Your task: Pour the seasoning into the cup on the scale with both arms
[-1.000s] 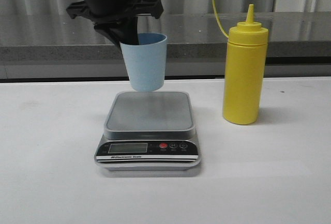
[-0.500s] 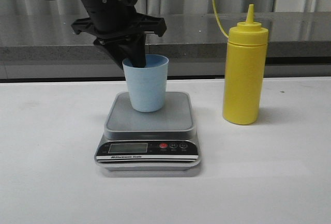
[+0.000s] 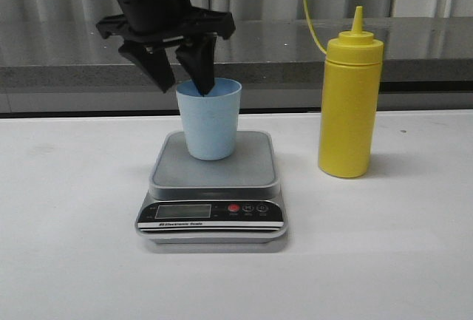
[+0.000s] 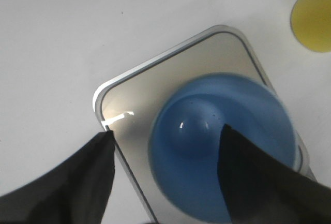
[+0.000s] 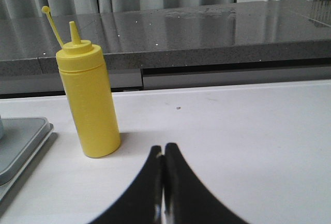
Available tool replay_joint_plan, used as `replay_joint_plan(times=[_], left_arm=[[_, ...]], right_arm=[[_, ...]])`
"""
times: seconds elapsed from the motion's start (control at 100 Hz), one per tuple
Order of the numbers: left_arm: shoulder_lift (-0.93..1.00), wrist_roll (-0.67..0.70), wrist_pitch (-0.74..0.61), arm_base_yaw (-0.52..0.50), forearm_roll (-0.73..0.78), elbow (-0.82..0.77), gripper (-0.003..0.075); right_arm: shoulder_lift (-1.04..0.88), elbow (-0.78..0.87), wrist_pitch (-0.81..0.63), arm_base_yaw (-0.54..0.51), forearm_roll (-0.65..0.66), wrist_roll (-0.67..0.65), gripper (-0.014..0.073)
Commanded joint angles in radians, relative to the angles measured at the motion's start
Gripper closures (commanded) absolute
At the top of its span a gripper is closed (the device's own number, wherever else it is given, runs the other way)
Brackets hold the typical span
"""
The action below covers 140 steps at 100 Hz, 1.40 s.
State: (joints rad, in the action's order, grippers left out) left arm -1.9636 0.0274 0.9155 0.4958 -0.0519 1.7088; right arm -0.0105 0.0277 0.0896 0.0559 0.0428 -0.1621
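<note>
The cup (image 3: 212, 119) stands upright on the platform of the scale (image 3: 213, 187), toward the rear of the platform; the scale rests on the white worktop (image 3: 74, 246) with its display panel facing the front camera. The left gripper (image 3: 185, 80) hangs directly above the cup with its jaws spread apart; one finger dips just inside the cup's rim while the other stands clear outside it (in the left wrist view the dark fingers (image 4: 67, 182) straddle the cup wall, and neither is seen pressing on it); the cup is released, not grasped.

The seasoning (image 3: 349, 98) stands upright on the worktop just beside the scale, on the robot's right side and apart from it; its nozzle is uncovered and the small cap sits at the end of its thin tether, raised above the bottle's shoulder.

The right gripper (image 5: 163, 182) is clenched, its two fingertips pressed together and holding nothing; it is held well above the worktop, near the seasoning but not touching it.
</note>
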Motion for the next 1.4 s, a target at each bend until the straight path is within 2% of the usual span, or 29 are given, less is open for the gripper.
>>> replay_joint_plan(times=[0.0, 0.11, 0.22, 0.49, 0.67, 0.81, 1.08, 1.39], left_arm=[[0.105, 0.0, -0.039, 0.007, -0.013, 0.036, 0.03], [0.148, 0.006, -0.049, 0.007, -0.013, 0.036, 0.0351], [0.194, 0.007, -0.073, 0.007, -0.013, 0.027, 0.0443], [0.276, 0.009, -0.078, -0.023, -0.013, 0.023, 0.0743], [0.348, 0.009, -0.09, -0.07, -0.013, -0.03, 0.0741], [0.438, 0.009, -0.132, -0.117, -0.013, -0.133, 0.0741], [0.685, 0.011, -0.257, -0.236, -0.013, -0.419, 0.0741], [1.006, 0.01, -0.326, -0.38, -0.018, -0.721, 0.0741]], right_arm=[[-0.017, -0.017, -0.08, -0.009, 0.012, 0.0, 0.0662], [-0.017, -0.017, -0.08, -0.009, 0.012, 0.0, 0.0662], [-0.017, -0.017, -0.08, -0.009, 0.012, 0.0, 0.0662], [-0.017, -0.017, -0.08, -0.009, 0.012, 0.0, 0.0662], [-0.017, -0.017, -0.08, -0.009, 0.012, 0.0, 0.0662], [-0.017, -0.017, -0.08, -0.009, 0.012, 0.0, 0.0662], [-0.017, -0.017, -0.08, -0.009, 0.012, 0.0, 0.0662], [-0.017, -0.017, -0.08, -0.009, 0.014, 0.002, 0.0662]])
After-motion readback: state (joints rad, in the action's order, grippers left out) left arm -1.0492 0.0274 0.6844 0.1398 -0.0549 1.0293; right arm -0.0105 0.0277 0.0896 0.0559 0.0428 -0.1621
